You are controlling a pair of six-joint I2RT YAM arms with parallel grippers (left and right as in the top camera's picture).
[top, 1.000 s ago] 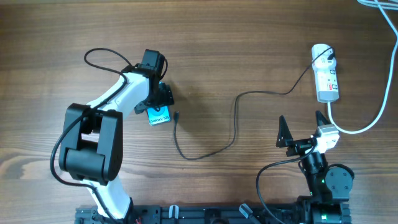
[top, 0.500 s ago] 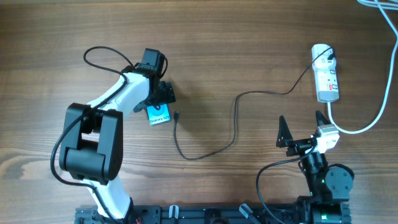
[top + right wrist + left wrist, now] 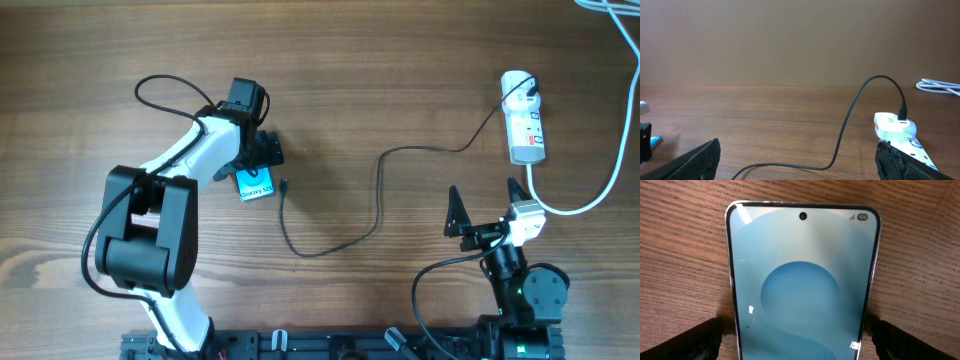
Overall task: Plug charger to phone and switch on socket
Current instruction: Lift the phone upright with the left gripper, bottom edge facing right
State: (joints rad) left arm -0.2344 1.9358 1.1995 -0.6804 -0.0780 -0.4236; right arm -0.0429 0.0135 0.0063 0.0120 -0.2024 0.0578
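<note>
The phone (image 3: 802,280) lies flat between the left gripper's (image 3: 252,165) wide-spread jaws, ungripped, with the charger's (image 3: 378,195) small tip just beside it, not plugged in; its other end already sits in the socket (image 3: 524,130). The right gripper (image 3: 484,197) hangs wide and empty near the socket, whose switch I can't read; the thick white cord (image 3: 565,211) loops nearby.

The table (image 3: 400,60) was brown wood grain, its lines fine and close, with a low satin sheen. The phone (image 3: 802,290) had a glossy glass screen that caught pale glints, set in a thin shiny light rim. The charger (image 3: 378,190) looked like a matt black rubbery cable. Near the table's far right corner, the socket (image 3: 524,130) was smooth white plastic, and its cord (image 3: 578,210) was white and smooth too. The left gripper (image 3: 797,342) had fingers (image 3: 687,340) of dull, slightly grainy black.
</note>
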